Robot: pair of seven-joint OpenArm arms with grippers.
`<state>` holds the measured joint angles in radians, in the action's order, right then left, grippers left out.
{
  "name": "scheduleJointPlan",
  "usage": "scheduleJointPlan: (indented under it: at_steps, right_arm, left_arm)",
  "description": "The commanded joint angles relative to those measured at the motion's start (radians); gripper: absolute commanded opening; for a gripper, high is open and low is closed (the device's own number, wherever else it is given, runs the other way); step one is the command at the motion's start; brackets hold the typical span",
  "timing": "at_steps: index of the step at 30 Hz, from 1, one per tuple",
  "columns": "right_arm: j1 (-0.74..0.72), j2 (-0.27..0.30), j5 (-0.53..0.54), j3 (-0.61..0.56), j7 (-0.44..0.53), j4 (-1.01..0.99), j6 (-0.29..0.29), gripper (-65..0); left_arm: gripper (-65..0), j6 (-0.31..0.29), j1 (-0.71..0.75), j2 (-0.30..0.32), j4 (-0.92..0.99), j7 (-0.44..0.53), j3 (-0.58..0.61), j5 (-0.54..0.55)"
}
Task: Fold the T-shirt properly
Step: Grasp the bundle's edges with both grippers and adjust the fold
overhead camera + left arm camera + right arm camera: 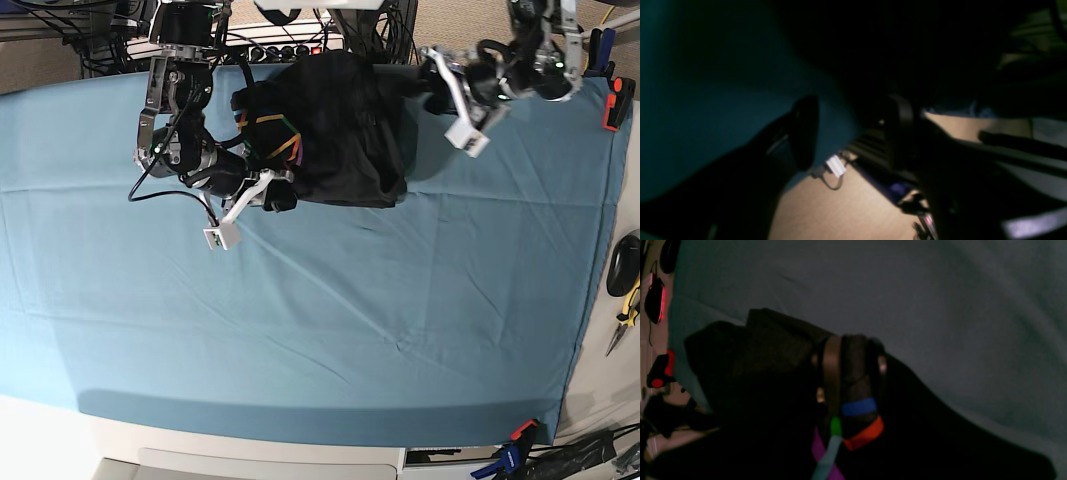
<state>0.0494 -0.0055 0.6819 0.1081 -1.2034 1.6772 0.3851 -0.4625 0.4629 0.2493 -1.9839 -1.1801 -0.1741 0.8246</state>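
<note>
The T-shirt (340,125) lies bunched in a rough dark block at twelve o'clock on the bench (330,330), its rainbow print showing at its nine o'clock side. The right hand (850,373) pinches a fold of it there. The left hand (853,133) hangs wide and empty off its three o'clock corner. Some folding seems done, but the bundle looks lumpy, so squaring and flattening remain.

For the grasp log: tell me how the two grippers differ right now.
The right gripper is shut on the T-shirt, pinching dark cloth beside the rainbow print; the left gripper has its fingers apart with nothing between them. The right sits at the shirt's printed side, the left off its opposite edge. Both are at the table's far side.
</note>
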Motion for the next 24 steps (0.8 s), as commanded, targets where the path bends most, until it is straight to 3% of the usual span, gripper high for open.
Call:
scheduleJointPlan:
  at_steps: [1,7,24]
  right_arm:
    - [-0.016,0.000,0.024,-0.002,0.018,0.016,0.008,-53.1]
    - [-0.016,0.000,0.024,-0.002,0.018,0.016,0.008,-53.1]
    - [-0.016,0.000,0.024,-0.002,0.018,0.016,0.009,-53.1]
  left_arm:
    - [-32.6,0.000,0.002,-0.004,-0.016,0.011,0.015,0.021]
    - [-32.6,0.018,-0.002,-0.037,-0.001,0.029,0.080,-0.024]
    - [-32.6,0.018,-0.081,-0.016,0.155,0.000,0.080,-0.095]
